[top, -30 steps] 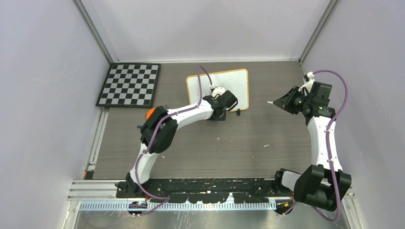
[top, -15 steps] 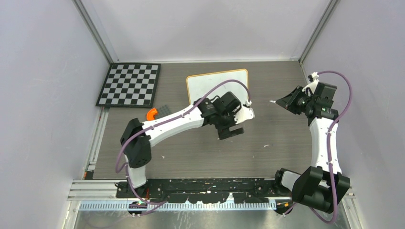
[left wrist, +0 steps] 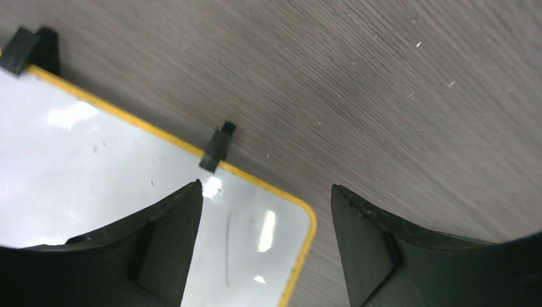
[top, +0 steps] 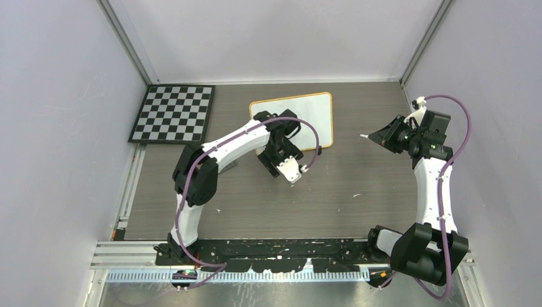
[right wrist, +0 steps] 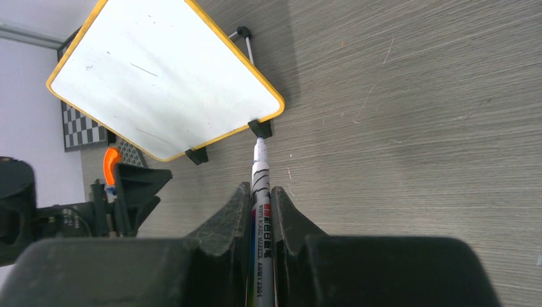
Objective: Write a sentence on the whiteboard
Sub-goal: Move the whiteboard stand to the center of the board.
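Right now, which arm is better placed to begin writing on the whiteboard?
Right. The right end effector is shut on the marker, tip aimed at the whiteboard. The left end effector hangs open and empty over the board's corner.

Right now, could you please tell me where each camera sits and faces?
Top external: overhead, behind left arm and right arm, both in view, looking down on table and whiteboard.
Left wrist: looks down past its open left gripper at the whiteboard's corner.
Right wrist: looks along the marker in its right gripper toward the whiteboard.
Shared: all show the whiteboard.
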Robot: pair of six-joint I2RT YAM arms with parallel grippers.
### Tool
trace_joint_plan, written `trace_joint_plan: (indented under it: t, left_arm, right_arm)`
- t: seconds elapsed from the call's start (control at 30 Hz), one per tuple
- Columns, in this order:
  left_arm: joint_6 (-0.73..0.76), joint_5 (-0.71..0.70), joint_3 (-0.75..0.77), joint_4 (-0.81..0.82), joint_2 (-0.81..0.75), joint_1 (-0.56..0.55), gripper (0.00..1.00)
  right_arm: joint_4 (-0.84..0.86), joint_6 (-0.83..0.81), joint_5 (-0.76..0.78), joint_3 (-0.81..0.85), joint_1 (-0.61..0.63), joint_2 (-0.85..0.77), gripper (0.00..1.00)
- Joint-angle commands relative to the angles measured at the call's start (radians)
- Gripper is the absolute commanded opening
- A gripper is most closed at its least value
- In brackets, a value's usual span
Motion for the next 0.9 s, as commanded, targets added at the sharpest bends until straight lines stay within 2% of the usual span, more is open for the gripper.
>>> trace_joint_plan:
  t: [0.0,0.2,0.5,0.77,0.87]
  left_arm:
    - [0.261,0.062,0.064,-0.015,0.071,-0.011,0.68]
    - [0.31,0.038,0.129,0.049,0.172,-0.009,0.51]
    - [0.375,-0.054,0.157,0.054,0.251,0.025,0.45]
    - [0.38,-0.058,0.184,0.042,0.264,0.045,0.36]
    - [0.385,-0.071,0.172,0.048,0.255,0.042,0.25]
  right_arm:
    - [0.029,-0.002,-0.019,0.029,-0.007,-0.024,0.0]
    - [0.03,-0.008,-0.021,0.023,-0.008,-0.018,0.0]
    - [0.027,-0.013,-0.025,0.022,-0.01,-0.013,0.0]
    - [0.029,-0.01,-0.029,0.023,-0.011,-0.009,0.0]
    - [0.029,-0.009,-0.029,0.022,-0.011,-0.007,0.0]
